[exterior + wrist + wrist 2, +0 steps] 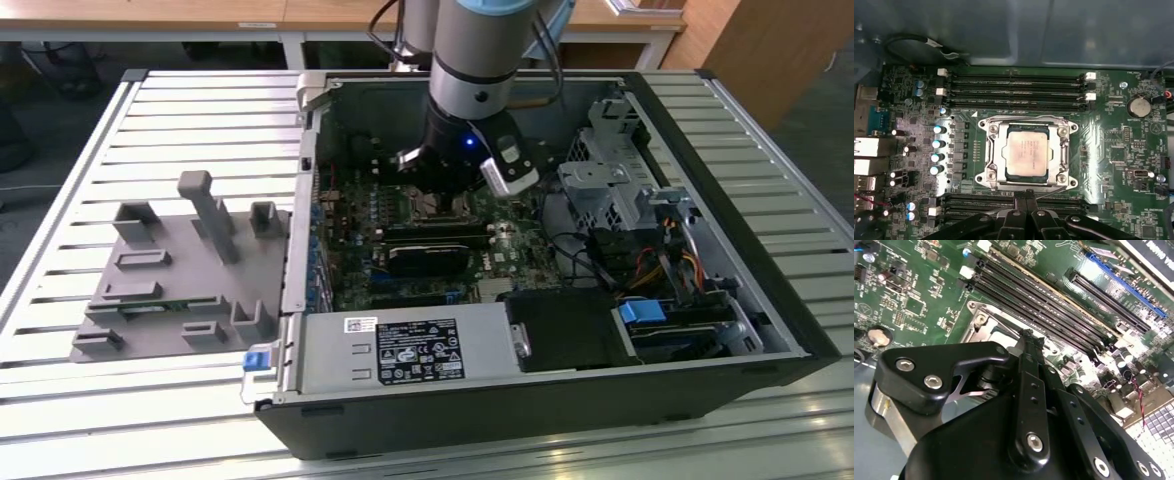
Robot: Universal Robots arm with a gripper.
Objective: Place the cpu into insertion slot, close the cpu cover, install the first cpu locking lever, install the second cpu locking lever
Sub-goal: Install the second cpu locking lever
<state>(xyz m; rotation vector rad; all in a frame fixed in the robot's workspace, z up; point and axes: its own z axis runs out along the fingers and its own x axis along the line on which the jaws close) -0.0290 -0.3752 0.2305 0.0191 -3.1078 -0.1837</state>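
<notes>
You've got the cpu already seated in the insertion slot, and the cpu cover looks down over it, framing the chip through its cut-out. So step one and likely step two are done; you're in the locking-lever part, judging by a thin lever rod running along the socket edge nearest the jaws.

The gripper hangs over the motherboard inside the computer case, tips just short of that socket edge, with the memory slots on both sides of the socket. The jaws look pressed together with nothing pinched between them.

The next move calls for catching that lever with the closed tips and pressing it down under its hook; a shallow catch would probably let it slip off.
</notes>
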